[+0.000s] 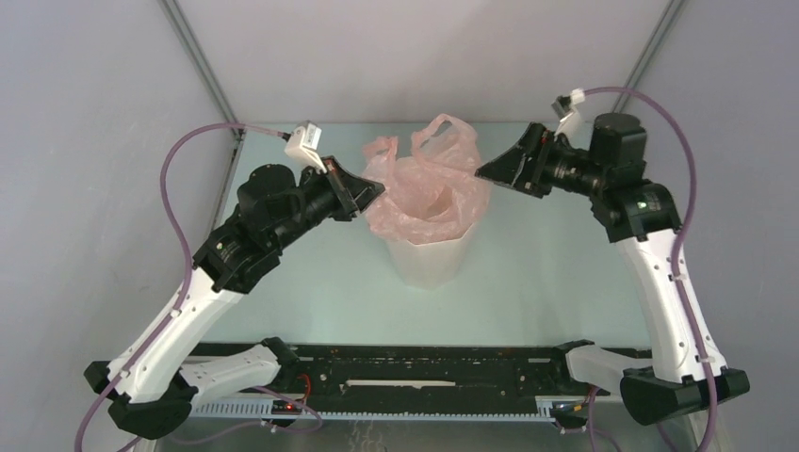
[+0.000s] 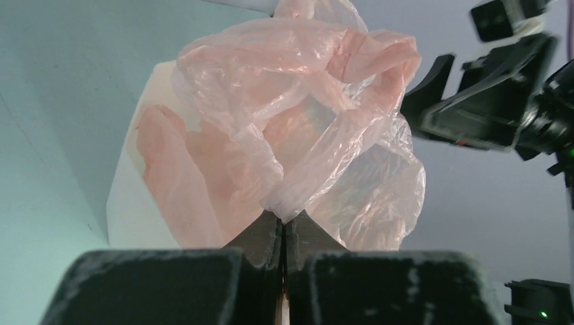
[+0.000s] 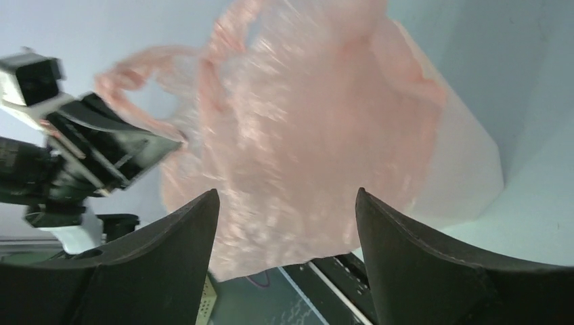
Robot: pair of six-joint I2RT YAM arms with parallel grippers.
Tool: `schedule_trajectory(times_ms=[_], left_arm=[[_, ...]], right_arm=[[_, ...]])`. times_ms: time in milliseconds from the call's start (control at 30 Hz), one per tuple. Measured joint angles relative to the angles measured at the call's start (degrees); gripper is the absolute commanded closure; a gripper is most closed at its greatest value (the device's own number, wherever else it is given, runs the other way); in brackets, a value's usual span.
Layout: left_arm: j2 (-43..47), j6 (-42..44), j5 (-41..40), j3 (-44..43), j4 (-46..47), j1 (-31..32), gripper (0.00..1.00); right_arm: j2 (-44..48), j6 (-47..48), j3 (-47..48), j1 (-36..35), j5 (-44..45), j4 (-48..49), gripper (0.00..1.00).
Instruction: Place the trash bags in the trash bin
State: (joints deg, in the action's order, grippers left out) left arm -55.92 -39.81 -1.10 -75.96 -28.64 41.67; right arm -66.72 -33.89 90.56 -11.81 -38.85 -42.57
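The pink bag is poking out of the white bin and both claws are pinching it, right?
Not both. Only the left claw pinches the pink trash bag, which does poke out of the white trash bin. The right claw is open, its fingers spread wide, as the right wrist view shows.

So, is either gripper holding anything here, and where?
Left gripper pinches a bunched fold of the pink trash bag; right gripper is open, holding nothing.
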Motion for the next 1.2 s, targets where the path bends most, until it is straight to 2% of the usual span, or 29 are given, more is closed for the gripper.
schedule_trajectory(times_ms=[67,167,367,633,833,1033,1200], left_arm=[[-0.7,0.4,0.2,0.0,0.4,-0.8,0.99],[-2.4,1.0,0.9,0.0,0.8,-2.1,1.0],[-6.7,1.5,5.0,0.2,4.3,-4.2,1.0],[-10.3,4.9,8.7,6.5,12.7,-4.5,1.0],[-10.3,6.8,10.5,7.4,19.2,-4.5,1.0],[-8.1,6.0,10.6,11.0,23.6,-4.5,1.0],[-5.6,2.5,9.4,14.4,24.4,-4.5,1.0]], right_arm=[[0.2,-0.5,-4.9,-1.5,1.2,2.1,0.3],[-1.8,-2.2,-8.6,-6.4,2.6,4.3,0.36],[-7.2,-4.8,-10.1,-15.4,9.2,9.8,0.32],[-3.0,-0.9,-12.2,-13.7,19.3,8.3,0.23],[-1.0,8.4,-2.8,-13.9,24.4,0.8,0.21],[-6.9,18.2,14.6,-21.0,28.3,-4.0,0.19],[-12.5,28.9,20.7,-28.2,35.4,-6.8,0.19]])
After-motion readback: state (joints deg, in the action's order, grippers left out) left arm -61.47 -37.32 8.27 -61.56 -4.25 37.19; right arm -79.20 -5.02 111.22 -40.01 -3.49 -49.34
